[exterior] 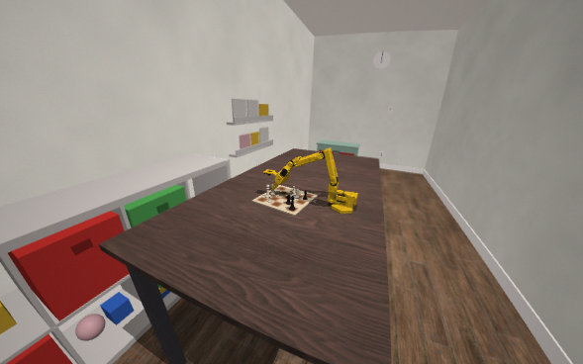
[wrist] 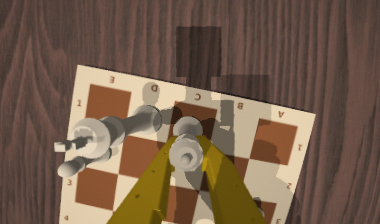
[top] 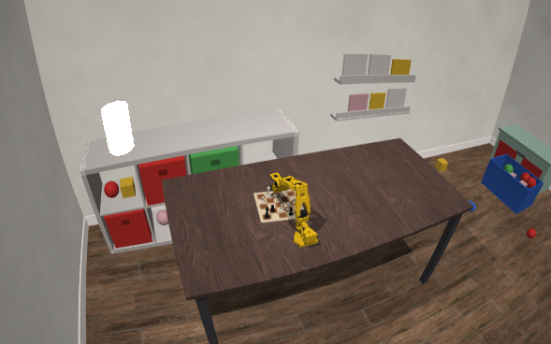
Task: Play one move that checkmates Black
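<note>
Gripping a small white round-headed chess piece (wrist: 186, 152), the yellow gripper (wrist: 187, 165) has its jaws closed on the piece's head. It hangs over the C file near rank 2 of the cream-and-brown chessboard (wrist: 98, 82); whether it is lifted is unclear. Left of it, taller white pieces (wrist: 93, 135) crowd the D and E files. The pick-up step seems done; next comes carrying it to its mating square without brushing those neighbours, then setting it upright.

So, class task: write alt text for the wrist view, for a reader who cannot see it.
Seen from above, the yellow pincer is shut on a white chess piece over the small chessboard. More white pieces stand at left around files D and E. The board lies on a dark wooden table.
</note>
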